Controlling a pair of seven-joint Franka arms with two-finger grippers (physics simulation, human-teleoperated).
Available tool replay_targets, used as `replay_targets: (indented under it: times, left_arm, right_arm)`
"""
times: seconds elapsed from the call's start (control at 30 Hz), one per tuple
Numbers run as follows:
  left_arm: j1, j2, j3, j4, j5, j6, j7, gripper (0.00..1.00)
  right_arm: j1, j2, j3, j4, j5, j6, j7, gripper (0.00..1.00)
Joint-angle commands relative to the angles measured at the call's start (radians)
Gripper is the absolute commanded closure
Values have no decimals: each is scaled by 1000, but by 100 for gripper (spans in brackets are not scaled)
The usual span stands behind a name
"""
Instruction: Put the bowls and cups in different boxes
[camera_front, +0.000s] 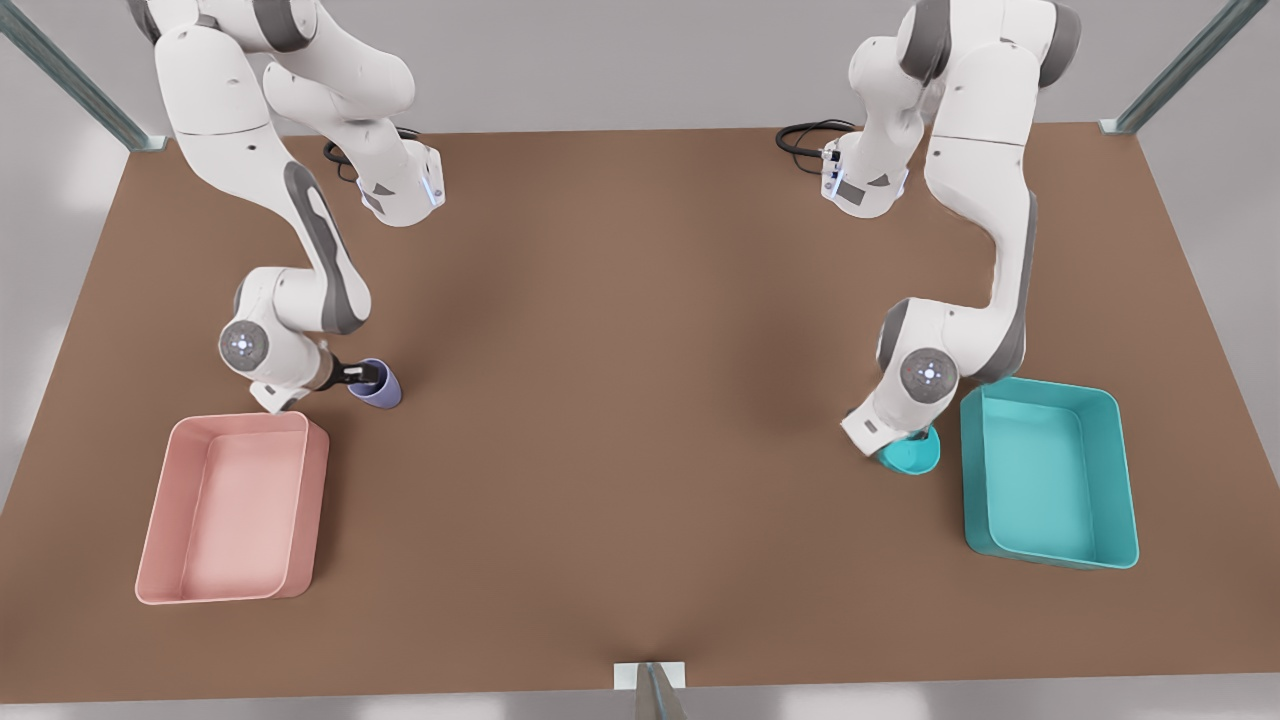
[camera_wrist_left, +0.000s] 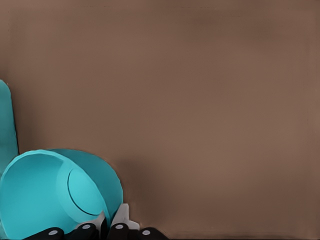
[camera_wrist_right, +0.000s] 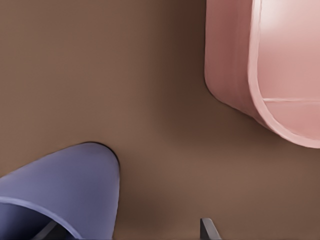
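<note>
The teal bowl (camera_front: 915, 457) (camera_wrist_left: 35, 195) sits tilted just off the teal box (camera_front: 1045, 475) (camera_wrist_left: 6, 120), on the side toward the table's middle. My left gripper (camera_front: 905, 440) (camera_wrist_left: 109, 224), on the front view's right, is shut on the bowl's rim. On the front view's left, the lavender cup (camera_front: 380, 385) (camera_wrist_right: 75, 185) is on the table just beyond the pink box (camera_front: 235, 510) (camera_wrist_right: 235, 75). My right gripper (camera_front: 362, 376) (camera_wrist_right: 127, 231) is open at the cup's mouth. One finger is inside the cup and the other finger (camera_wrist_right: 207, 230) is well outside its wall.
The brown table (camera_front: 640, 400) stretches wide between the two arms. Both arm bases and black cables (camera_front: 805, 135) are at the far edge. Metal frame posts stand at the far corners, and a bracket (camera_front: 650, 675) marks the near edge.
</note>
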Motion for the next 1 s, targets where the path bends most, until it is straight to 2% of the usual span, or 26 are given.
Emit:
replay_targets:
  times: [0.0, 0.03, 0.1, 0.17, 0.2, 0.4, 0.47, 0.5, 0.53, 0.57, 0.6, 0.67, 0.73, 0.77, 0.8, 0.83, 0.87, 0.97]
  left_arm:
    - [50, -44, 2, 84, -6, -258, -96, 79]
    - [100, -46, 2, 149, -6, -318, -92, 79]
    - [227, -40, 2, 187, -5, -322, -89, 79]
    - [323, -12, 2, 192, -2, -303, -30, 79]
    - [350, 9, 2, 192, -2, -283, -27, 79]
    - [400, 232, 2, 210, -6, -44, -29, 79]
    - [423, 278, 2, 241, -9, -42, -27, 79]
    - [428, 278, 2, 241, -11, -42, -27, 75]
    - [429, 276, 2, 241, -12, -42, -26, 34]
    - [429, 276, 2, 241, -12, -42, -27, 12]
    - [429, 272, 2, 241, -12, -44, -27, 0]
    - [414, 195, 1, 239, -15, -117, -27, 0]
    - [296, -44, -22, 239, -15, -435, -29, 0]
    - [256, -141, -97, 239, -23, -515, -32, 0]
    - [241, -188, -125, 239, -71, -535, -32, 0]
    - [221, -215, -137, 251, -103, -585, -32, 0]
    - [199, -169, -166, 380, -98, -734, -35, 0]
    - [207, -167, -168, 419, -100, -768, -32, 0]
  right_arm:
    - [1, 8, 0, 2, 1, 17, -4, 0]
    - [1, 10, 1, 2, 1, 17, -4, 11]
    - [6, 10, 3, 7, 1, 15, -4, 52]
    - [12, 10, 5, 10, 1, 10, 1, 74]
    - [14, 8, 6, 13, 1, 7, 2, 78]
    - [21, -32, 9, 53, 1, -42, 1, 79]
    - [12, -107, 8, 143, 1, -157, -24, 79]
    - [7, -107, 5, 246, 10, -255, -59, 79]
    - [-8, -101, 0, 341, 32, -330, -129, 79]
    - [-25, -78, -2, 412, 32, -347, -188, 79]
    - [-42, -35, -2, 482, 30, -359, -231, 79]
    - [-89, 77, -3, 661, 25, -448, -300, 79]
    - [-134, 178, -3, 789, 21, -480, -358, 79]
    - [-157, 215, -3, 812, 16, -482, -364, 79]
    - [-171, 250, -3, 829, 21, -482, -380, 79]
    - [-177, 295, -3, 850, 25, -480, -378, 79]
    - [-197, 358, -3, 898, 27, -480, -380, 79]
    - [-218, 448, -3, 933, 28, -467, -376, 79]
